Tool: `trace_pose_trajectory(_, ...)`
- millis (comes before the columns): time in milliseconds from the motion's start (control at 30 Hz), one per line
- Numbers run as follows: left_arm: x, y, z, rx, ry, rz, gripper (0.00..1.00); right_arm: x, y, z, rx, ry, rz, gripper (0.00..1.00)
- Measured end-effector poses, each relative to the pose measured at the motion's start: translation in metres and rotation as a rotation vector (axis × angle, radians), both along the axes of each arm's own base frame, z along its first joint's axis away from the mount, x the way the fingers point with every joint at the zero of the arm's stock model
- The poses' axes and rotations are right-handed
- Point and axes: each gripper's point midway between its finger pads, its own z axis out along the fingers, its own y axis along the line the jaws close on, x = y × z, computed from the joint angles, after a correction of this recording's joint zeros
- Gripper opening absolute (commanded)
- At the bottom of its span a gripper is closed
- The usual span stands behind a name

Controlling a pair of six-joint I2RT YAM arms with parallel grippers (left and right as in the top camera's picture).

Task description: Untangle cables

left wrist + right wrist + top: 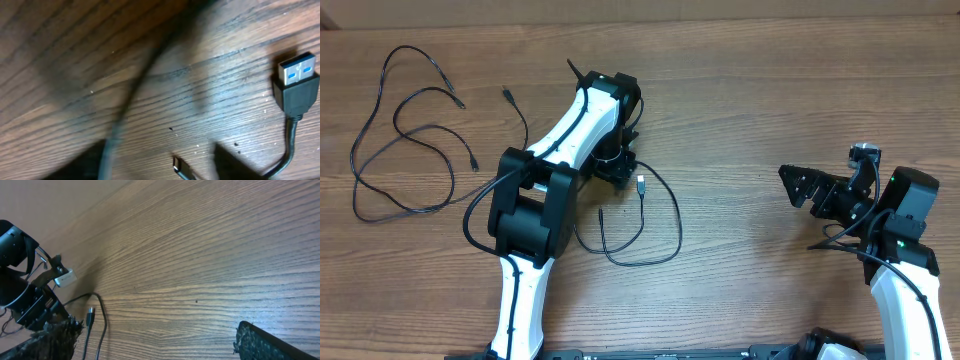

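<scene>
the step in hand looks like picking up the one cable (660, 238) looped at centre, well apart from the other cables (410, 150) at far left. the left gripper (618, 168) sits low over it, just beside its usb plug (297, 75); i cannot tell whether its jaws have the cord. the right gripper (793, 186) hangs wide open and empty off to the right, so the next move likely calls for a sure pinch on the cord, then a lift clear of its loop.
</scene>
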Motion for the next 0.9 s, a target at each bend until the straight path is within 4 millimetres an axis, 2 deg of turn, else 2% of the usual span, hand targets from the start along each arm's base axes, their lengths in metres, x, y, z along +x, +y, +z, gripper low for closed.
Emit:
trace_pose_trajectory(33, 0.000, 0.000, 0.000, 0.001, -0.001, 0.001, 0.04, 0.000, 0.000, 0.000, 0.000, 0.000, 0.000, 1.00)
trace_pose_trajectory(300, 0.002, 0.001, 0.000, 0.005, -0.008, 0.004, 0.04, 0.000, 0.000, 0.000, 0.000, 0.000, 0.000, 1.00)
trace_pose_trajectory(500, -0.007, 0.015, 0.010, 0.098, 0.019, 0.059, 0.04, 0.000, 0.000, 0.000, 0.000, 0.000, 0.000, 1.00)
trace_pose_trajectory(633, 0.009, 0.022, 0.042, 0.136, -0.040, 0.128, 0.04, 0.000, 0.000, 0.000, -0.001, 0.000, -0.001, 1.00)
trace_pose_trajectory(700, 0.022, 0.024, 0.064, 0.135, -0.095, 0.162, 0.04, 0.000, 0.000, 0.000, -0.001, 0.000, -0.001, 1.00)
trace_pose_trajectory(767, 0.036, 0.025, 0.090, 0.121, -0.162, 0.192, 0.04, 0.000, 0.000, 0.000, 0.000, 0.000, -0.001, 1.00)
trace_pose_trajectory(800, 0.047, 0.025, 0.114, 0.100, -0.227, 0.213, 0.04, 0.000, 0.000, 0.000, 0.000, 0.000, 0.000, 1.00)
trace_pose_trajectory(900, 0.063, 0.023, 0.160, 0.038, -0.363, 0.240, 0.04, 0.000, 0.000, 0.000, 0.000, 0.000, 0.000, 1.00)
